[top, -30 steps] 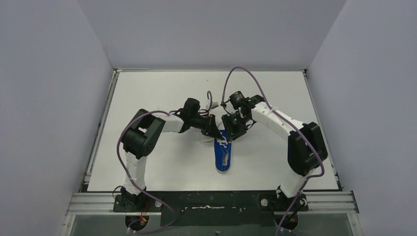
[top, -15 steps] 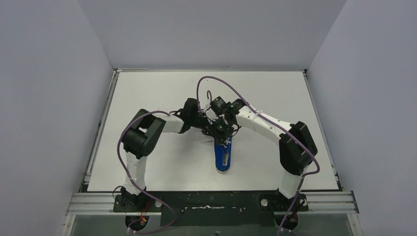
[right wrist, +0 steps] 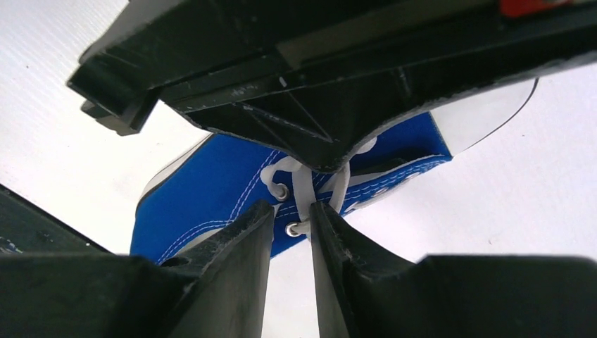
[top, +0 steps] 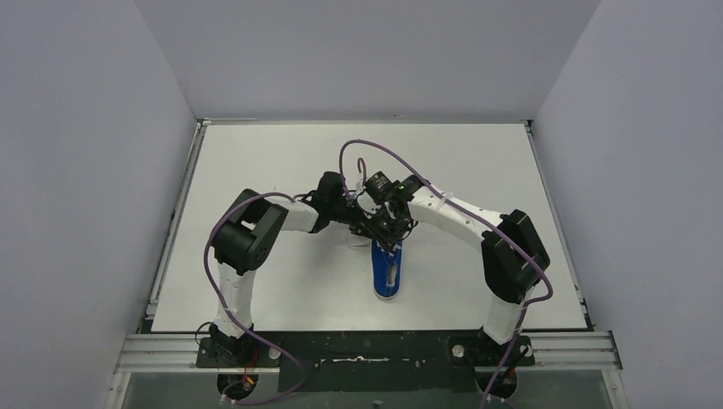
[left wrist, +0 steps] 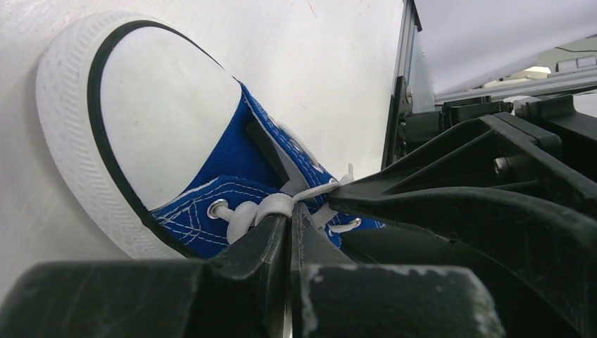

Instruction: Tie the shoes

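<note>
The blue sneaker (top: 388, 277) lies near the middle of the white worktop (top: 281, 281), lengthwise from near to far, and both grippers meet over its far, laced end. The left gripper (left wrist: 288, 227) is closed tight. Its tips appear to pinch the white laces (left wrist: 271, 205) just above the front eyelets, probably to lift a strand clear of the canvas so the other side can reach it. The right gripper (right wrist: 292, 215) stands at a narrow gap, with one finger on either side of a lace strand that runs down to an eyelet (right wrist: 291, 229). It straddles the strand without clamping it, which reads as lining up for a grasp. The overhead view gives only the layout, because the two grippers crowd together and hide most of the laces. The left wrist view shows the pinch and the white toe cap (left wrist: 162, 120) beyond it, with the right gripper's finger reaching in from the right. The right wrist view alone shows the strands drawn up to the left gripper's tip and the open gap around the straddled strand.
</note>
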`<move>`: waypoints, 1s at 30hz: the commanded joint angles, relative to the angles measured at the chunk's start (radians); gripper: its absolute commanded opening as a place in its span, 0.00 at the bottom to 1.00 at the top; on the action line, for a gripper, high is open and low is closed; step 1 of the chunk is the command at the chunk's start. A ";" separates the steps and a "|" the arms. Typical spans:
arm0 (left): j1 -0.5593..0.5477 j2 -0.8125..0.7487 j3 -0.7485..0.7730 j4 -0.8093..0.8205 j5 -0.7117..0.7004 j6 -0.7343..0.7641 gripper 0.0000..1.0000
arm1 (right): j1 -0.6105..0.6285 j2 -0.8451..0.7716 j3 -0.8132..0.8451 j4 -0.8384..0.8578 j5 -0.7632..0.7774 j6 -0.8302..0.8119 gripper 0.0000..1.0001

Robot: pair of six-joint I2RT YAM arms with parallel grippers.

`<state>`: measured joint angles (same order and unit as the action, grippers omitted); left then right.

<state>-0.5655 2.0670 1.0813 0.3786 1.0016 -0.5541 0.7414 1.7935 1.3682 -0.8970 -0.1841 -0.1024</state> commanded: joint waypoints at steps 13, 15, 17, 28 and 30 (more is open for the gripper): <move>0.007 0.010 -0.022 0.102 0.034 -0.030 0.00 | 0.041 0.028 -0.019 0.071 0.180 -0.026 0.27; 0.008 0.008 -0.026 0.110 0.033 -0.034 0.00 | 0.052 0.023 -0.020 0.078 0.224 -0.013 0.25; 0.007 0.006 -0.030 0.117 0.031 -0.041 0.00 | 0.058 0.013 -0.028 0.087 0.231 0.008 0.17; 0.008 -0.030 -0.039 0.108 0.026 -0.056 0.00 | -0.024 -0.164 -0.077 0.056 -0.251 0.446 0.00; 0.007 -0.050 -0.048 0.106 0.024 -0.053 0.02 | -0.072 -0.196 -0.120 0.092 -0.336 0.524 0.00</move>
<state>-0.5617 2.0758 1.0420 0.4385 1.0180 -0.6136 0.7483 1.7161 1.3022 -0.8455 -0.2745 0.1856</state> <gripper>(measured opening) 0.008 0.025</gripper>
